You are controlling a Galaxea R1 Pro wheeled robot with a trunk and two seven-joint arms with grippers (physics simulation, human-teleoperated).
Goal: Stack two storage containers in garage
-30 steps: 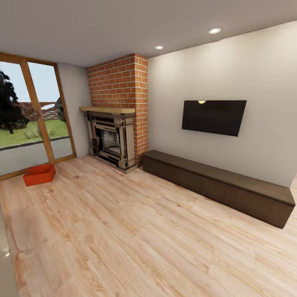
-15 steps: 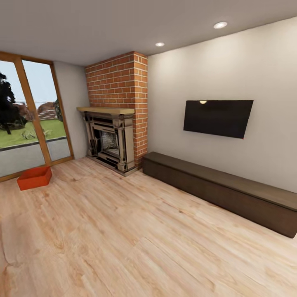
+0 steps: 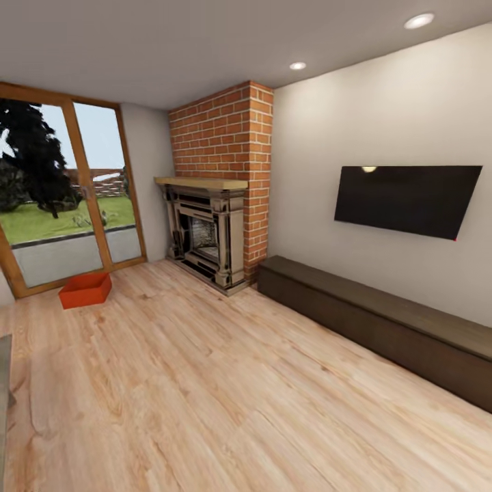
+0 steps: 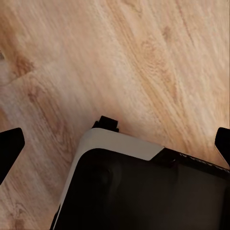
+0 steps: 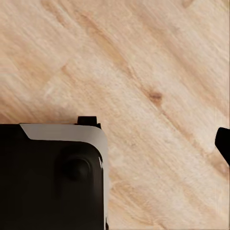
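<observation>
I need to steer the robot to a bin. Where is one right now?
In the head view, an orange-red bin sits on the wood floor at far left, just before the glass doors, left of the fireplace.

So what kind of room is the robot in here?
Most likely a living room: a stone fireplace under a brick chimney, a wall-mounted TV, and glass garden doors.
</observation>
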